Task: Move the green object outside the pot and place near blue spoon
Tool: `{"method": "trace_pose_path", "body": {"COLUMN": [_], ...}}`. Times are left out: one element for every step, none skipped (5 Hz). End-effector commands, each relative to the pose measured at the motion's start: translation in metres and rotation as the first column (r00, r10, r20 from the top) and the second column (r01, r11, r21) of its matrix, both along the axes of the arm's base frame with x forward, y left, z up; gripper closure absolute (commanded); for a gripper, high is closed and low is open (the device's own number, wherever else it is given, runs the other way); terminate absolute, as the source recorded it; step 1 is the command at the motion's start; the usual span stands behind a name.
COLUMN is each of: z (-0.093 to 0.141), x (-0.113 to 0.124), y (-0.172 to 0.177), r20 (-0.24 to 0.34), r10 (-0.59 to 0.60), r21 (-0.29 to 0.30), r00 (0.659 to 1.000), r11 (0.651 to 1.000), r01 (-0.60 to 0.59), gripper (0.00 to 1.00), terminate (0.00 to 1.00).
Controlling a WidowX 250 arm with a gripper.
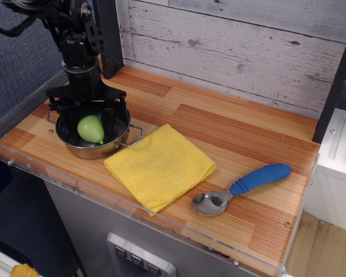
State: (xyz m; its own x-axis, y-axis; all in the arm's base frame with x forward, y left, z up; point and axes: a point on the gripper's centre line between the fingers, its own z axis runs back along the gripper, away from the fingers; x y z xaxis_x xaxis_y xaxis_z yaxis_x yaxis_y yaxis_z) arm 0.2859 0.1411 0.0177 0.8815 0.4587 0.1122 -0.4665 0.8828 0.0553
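The green object (pixel 90 129), a light-green pear-shaped toy, lies inside the shiny steel pot (pixel 91 152) at the left end of the wooden counter. My gripper (pixel 87 122) reaches straight down into the pot. Its black fingers (pixel 109 120) stand on either side of the green object, spread wider than it, so the gripper is open. The blue spoon (pixel 258 178) lies at the front right of the counter, metal bowl to the left, far from the pot and the gripper.
A folded yellow cloth (pixel 160 164) lies between the pot and the spoon. A clear plastic rim (pixel 132 212) runs along the counter's front edge. A grey plank wall (pixel 230 52) stands behind. A black post (pixel 334 75) stands at the right.
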Motion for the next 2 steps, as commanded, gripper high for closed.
{"method": "trace_pose_path", "body": {"z": [0.014, 0.027], "x": [-0.002, 0.0], "y": [0.0, -0.001], "r20": [0.036, 0.058], "r10": [-0.01, -0.023], "r21": [0.003, -0.013], "r00": [0.999, 0.998], "r11": [1.0, 1.0], "r01": [0.01, 0.024], "gripper": [1.0, 1.0], "terminate": [0.0, 0.0]}}
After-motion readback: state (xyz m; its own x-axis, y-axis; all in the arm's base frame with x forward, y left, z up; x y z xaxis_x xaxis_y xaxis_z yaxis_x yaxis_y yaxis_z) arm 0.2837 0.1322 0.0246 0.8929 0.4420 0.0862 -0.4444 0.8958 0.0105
